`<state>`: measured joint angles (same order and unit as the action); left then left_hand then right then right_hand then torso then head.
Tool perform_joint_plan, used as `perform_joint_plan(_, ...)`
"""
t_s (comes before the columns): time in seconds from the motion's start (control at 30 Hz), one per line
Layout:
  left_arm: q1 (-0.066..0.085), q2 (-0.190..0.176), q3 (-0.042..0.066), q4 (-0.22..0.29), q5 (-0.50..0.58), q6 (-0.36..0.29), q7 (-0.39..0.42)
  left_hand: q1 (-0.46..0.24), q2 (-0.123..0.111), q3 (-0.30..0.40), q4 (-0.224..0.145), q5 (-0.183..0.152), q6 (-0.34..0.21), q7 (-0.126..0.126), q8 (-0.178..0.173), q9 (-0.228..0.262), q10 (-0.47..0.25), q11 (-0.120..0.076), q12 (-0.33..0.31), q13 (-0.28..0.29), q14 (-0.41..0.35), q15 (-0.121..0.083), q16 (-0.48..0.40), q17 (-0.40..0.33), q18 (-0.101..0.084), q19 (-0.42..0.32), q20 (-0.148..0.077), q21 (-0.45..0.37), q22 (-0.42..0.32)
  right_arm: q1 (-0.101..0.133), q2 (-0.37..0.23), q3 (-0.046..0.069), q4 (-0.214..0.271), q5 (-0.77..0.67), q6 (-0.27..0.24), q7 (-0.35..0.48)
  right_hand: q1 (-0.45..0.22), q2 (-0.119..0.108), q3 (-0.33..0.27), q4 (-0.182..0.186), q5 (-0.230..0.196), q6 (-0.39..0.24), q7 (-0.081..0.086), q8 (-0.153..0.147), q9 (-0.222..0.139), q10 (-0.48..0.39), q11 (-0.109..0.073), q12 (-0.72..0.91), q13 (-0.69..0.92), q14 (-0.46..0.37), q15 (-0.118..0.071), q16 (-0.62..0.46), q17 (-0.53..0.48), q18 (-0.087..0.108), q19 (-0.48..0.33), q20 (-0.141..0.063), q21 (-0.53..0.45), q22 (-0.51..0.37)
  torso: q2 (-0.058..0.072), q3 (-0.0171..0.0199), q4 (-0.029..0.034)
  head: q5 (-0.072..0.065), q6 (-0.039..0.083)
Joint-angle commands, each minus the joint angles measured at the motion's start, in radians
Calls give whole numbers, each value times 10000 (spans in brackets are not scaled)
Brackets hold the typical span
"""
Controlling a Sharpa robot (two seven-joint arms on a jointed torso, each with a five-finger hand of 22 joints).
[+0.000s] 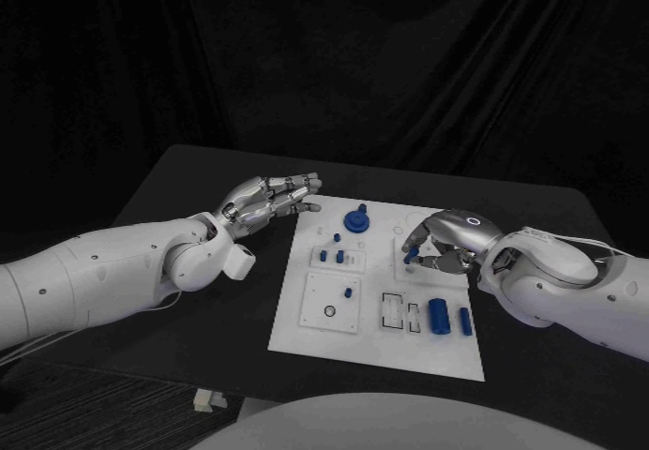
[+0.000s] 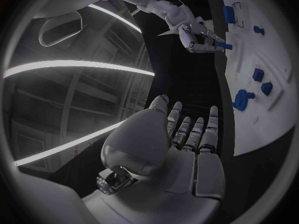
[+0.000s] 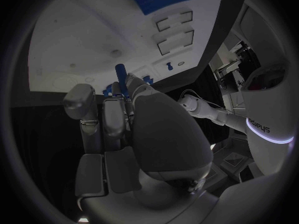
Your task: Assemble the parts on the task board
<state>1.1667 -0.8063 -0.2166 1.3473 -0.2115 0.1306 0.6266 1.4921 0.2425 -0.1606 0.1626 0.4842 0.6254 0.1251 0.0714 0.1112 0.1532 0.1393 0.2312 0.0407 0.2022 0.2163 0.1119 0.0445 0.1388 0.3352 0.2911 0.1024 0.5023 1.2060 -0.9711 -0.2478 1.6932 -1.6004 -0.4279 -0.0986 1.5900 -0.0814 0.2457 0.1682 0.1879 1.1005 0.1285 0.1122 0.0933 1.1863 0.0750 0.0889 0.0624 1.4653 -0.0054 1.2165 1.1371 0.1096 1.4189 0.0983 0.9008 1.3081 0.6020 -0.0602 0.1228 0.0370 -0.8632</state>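
Task board: one white plate, two hands.
Right hand over the board pinches one blue peg; left hand beside its far left corner, fingers spread, empty.

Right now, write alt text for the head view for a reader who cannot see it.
The right hand pinches a small blue part over the white task board on a black table. The left hand hovers open beside the board's far left corner. More blue parts sit on the board.
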Motion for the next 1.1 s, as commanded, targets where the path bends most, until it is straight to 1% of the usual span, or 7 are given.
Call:
perform_joint_plan(0.03,-17,21,10,36,66,54,127,81,3,49,1,61,50,-12,59,7,46,34,21,17,-11,69,32,-8,-109,87,7,27,-9,287,-148,10,468,-29,-429,-158,60,-9,76,3,-43,70,-4,8,7,77,-31,-42,9,80,-60,8,13,-24,-5,-79,75,1218,11,2,-3,45,5)
perform_joint_plan(0.23,-17,64,10,20,66,33,199,76,2,56,-1,46,47,-9,59,6,47,30,18,16,-36,65,22,-15,-111,87,5,26,-14,727,-231,10,1188,-29,-163,-207,93,-13,143,-14,-67,116,-16,0,16,178,-54,-50,17,94,-73,22,34,-31,7,-90,125,1228,4,5,26,7,10)
perform_joint_plan(0.53,-51,156,10,-6,66,-174,724,-550,-96,-298,911,-380,-314,-16,11,-69,20,-11,-30,2,-1247,-749,-565,-221,331,-1589,-506,-519,-1494,702,649,5,1452,-29,428,-100,118,-65,221,-41,-32,63,-5,-78,-3,269,-68,-91,14,128,-91,81,110,-40,27,-109,195,1242,2,7,-18,8,43)
perform_joint_plan(0.7,-80,203,10,-25,66,-196,846,-1550,71,-967,1307,-1776,-2179,-676,-250,-389,-296,191,-345,-61,-1543,-706,-806,-285,193,-1918,-606,-472,-1797,437,1263,5,1239,-267,749,-54,124,-92,266,-50,6,22,8,-126,-18,288,-63,-124,10,143,-92,108,144,-41,29,-114,200,1243,-6,29,74,-65,-16)
perform_joint_plan(0.87,-112,194,10,-42,66,-265,866,-1837,171,-1246,1296,-2221,-5353,-1574,-575,-964,-765,17,-895,-135,-1826,-659,-1024,-373,125,-2177,-591,-487,-2100,153,1763,7,981,-822,914,-49,72,-140,278,-30,-23,-4,21,-165,-29,294,-51,-159,9,138,-82,83,118,-39,21,-112,174,1235,-3,54,92,-8,-68)
perform_joint_plan(1.0,-164,186,10,-66,66,-485,861,-1997,198,-1385,1295,-2406,-5930,-1897,-647,-1043,-1307,-548,-1693,-264,-2022,-710,-1119,-445,203,-2477,-575,-586,-2653,-73,2110,8,739,-1135,993,-26,82,-151,304,-40,-14,-23,19,-189,-36,320,-59,-164,12,145,-84,106,147,-42,23,-112,193,1239,-3,41,84,32,-94)
perform_joint_plan(1.1,-199,191,10,-87,66,-628,849,-2197,221,-1470,1296,-2604,-6010,-1909,-659,-1055,-1446,-805,-1969,-317,-2022,-848,-1119,-445,152,-3312,-526,-981,-4764,-206,2271,8,615,-1391,1026,-25,67,-164,312,-36,-10,-28,24,-201,-39,344,-60,-164,15,144,-85,101,143,-41,20,-113,185,1236,-5,33,90,21,-94)
